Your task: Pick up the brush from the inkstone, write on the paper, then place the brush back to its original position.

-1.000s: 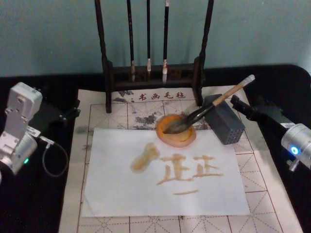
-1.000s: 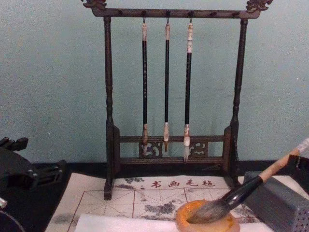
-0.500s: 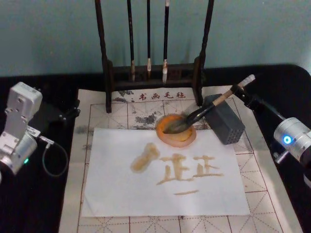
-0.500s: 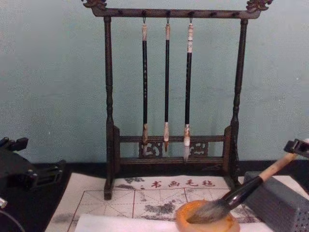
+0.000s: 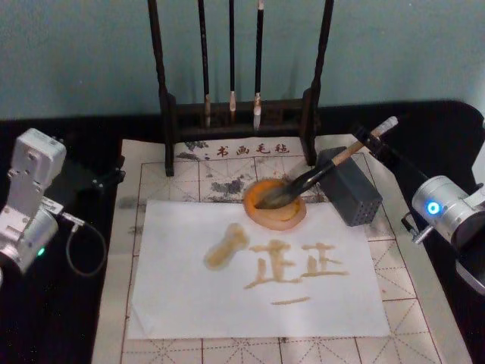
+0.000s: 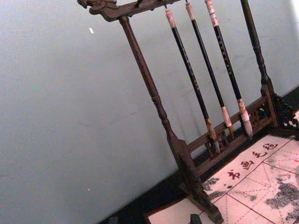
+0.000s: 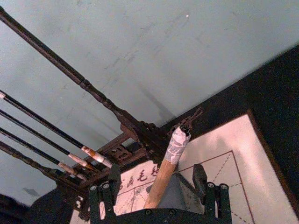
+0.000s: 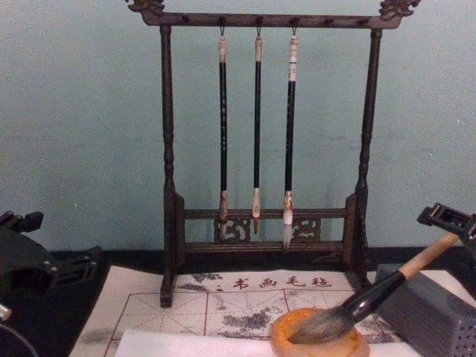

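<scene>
Head view: the brush [image 5: 324,170] lies slanted right of centre. Its bristle tuft rests in the inkstone [image 5: 279,221] and its black section leans on the top edge of the grey block [image 5: 356,199]. The pale handle points toward the upper right. The right gripper [image 5: 373,144] sits at the handle's upper end, its arm entering from the right edge. The paper [image 5: 197,303] fills the lower middle, touching the inkstone's near rim, and bears tan characters [image 5: 299,265] and a tan smear. The left gripper [image 5: 95,180] is parked at the left edge, off the felt mat [image 5: 151,171]; it is released.

Left wrist view: the wooden rack [image 6: 154,100] crosses the frame on a slant, with 3 thin brushes [image 6: 205,74] hanging from its top bar. A corner of the mat shows at the lower right.

Right wrist view: the brush handle rises from the bottom centre, its taped tip near mid-frame. The right gripper's 2 fingers [image 7: 200,179] stand spread on either side of it, released, with a gap on each side.

Chest view: the brush leans from the inkstone at the bottom, right of centre, up to the right edge. There the right gripper sits around its end. The left gripper is at the lower left.
</scene>
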{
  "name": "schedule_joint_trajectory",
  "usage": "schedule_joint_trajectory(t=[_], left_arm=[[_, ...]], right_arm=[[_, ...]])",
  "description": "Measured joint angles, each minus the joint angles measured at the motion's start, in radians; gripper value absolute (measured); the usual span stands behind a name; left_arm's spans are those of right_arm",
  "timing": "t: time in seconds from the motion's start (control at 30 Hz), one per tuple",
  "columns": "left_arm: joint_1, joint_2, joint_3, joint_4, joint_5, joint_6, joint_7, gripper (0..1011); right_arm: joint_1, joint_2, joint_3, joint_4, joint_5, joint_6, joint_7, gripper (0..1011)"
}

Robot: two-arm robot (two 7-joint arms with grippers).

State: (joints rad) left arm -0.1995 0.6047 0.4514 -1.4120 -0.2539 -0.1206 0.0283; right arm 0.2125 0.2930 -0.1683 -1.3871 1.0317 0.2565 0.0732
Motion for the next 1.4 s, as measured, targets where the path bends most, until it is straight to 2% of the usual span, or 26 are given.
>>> schedule_joint_trajectory(t=[0.37, 0.77, 1.4], left_arm=[[0.000, 0.000, 0.000, 0.000, 0.000, 0.000, 0.000, 1001], [0.000, 0.000, 0.000, 0.000, 0.000, 0.000, 0.000, 1001], [0.000, 0.000, 0.000, 0.000, 0.000, 0.000, 0.000, 1001]], right_arm=[[0.023, -0.020, -0.005, 0.027, 0.075, 0.019, -0.025, 1002], [0.044, -0.027, -0.013, 0.054, 0.135, 0.030, -0.046, 1002], [0.058, -0.022, -0.031, 0.066, 0.185, -0.003, -0.071, 1002]])
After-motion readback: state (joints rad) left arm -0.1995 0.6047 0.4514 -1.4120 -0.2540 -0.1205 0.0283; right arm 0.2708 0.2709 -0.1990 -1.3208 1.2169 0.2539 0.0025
